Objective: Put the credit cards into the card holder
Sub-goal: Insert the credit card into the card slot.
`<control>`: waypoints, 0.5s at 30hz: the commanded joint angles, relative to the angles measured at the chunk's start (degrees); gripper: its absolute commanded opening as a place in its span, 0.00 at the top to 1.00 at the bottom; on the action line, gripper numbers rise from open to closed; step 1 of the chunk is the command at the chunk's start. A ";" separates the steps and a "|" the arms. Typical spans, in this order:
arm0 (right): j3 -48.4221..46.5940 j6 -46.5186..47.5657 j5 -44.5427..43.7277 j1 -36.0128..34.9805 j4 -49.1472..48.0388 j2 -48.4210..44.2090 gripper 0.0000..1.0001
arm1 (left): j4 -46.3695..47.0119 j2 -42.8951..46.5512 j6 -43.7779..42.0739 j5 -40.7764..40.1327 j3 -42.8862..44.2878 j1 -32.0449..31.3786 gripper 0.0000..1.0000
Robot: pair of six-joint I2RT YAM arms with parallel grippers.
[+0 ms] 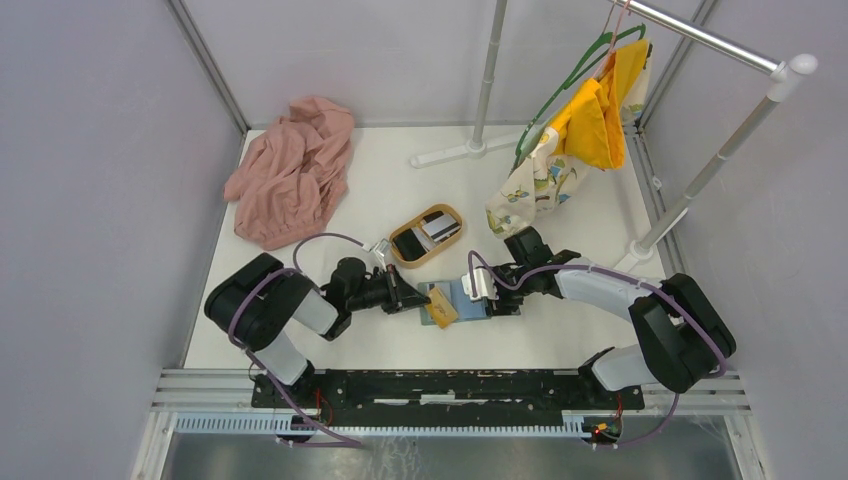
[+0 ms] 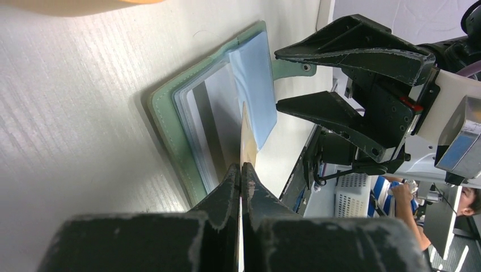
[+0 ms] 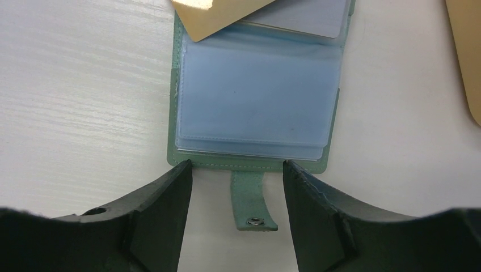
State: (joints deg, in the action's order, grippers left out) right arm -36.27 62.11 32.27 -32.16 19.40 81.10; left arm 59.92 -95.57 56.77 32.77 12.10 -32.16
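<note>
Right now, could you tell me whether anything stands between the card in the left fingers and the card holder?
Nothing visible does. The thin tan card, pinched in the left fingers, reaches over the pale blue sleeves of the grey-green folding card holder. The right fingers, open, sit at its tab edge, off that path.

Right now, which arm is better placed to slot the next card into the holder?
Left. The left gripper is shut on a tan card, edge-on over the open card holder. The right gripper is open and empty, flanking the closing tab at the holder's edge.
</note>
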 commanded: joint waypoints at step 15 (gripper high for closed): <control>0.14 2.64 -2.56 -1.35 1.03 0.55 0.35 | -8.35 5.31 -5.38 -2.26 4.52 0.30 0.98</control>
State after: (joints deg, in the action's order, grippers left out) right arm -36.27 63.35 32.25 -32.91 19.33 81.06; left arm 48.31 -89.01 52.58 30.15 14.81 -32.10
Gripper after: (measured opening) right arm 0.654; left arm 0.031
